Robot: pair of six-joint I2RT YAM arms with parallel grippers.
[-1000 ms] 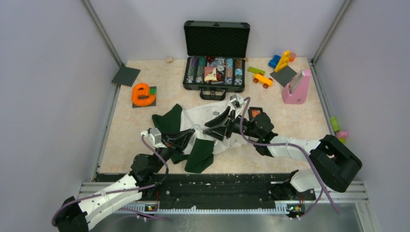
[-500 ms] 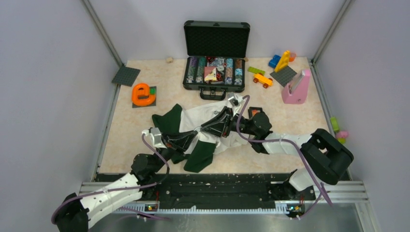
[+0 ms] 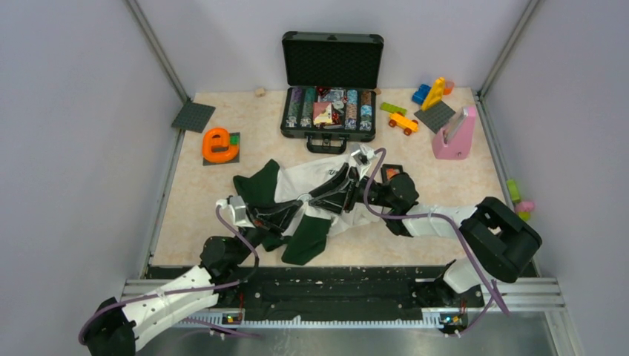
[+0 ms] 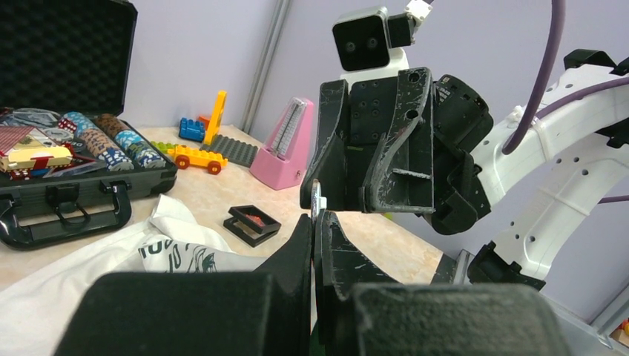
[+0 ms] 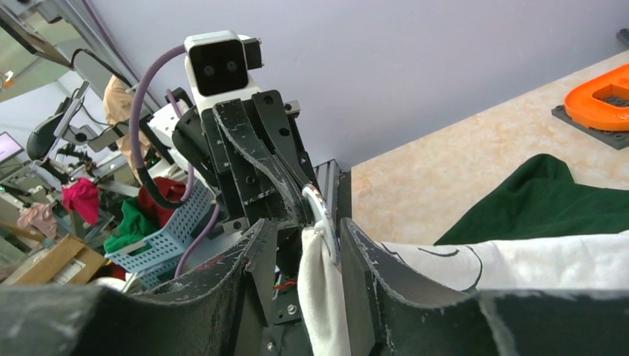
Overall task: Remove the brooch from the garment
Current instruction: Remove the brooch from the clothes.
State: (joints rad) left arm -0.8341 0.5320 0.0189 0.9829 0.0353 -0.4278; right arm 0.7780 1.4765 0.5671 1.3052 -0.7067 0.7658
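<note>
Right gripper (image 5: 304, 231) is over the garment (image 3: 297, 176) and now straddles, jaws apart, the white fold that the left gripper (image 4: 314, 222) clamps shut, so the pull looks set up. Between the right fingers sits a pale ring (image 5: 320, 210), possibly the brooch; no orange shows.

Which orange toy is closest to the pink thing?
The orange toy car, which is just left of the pink metronome. The big orange letter e lies far off on the other side.
</note>
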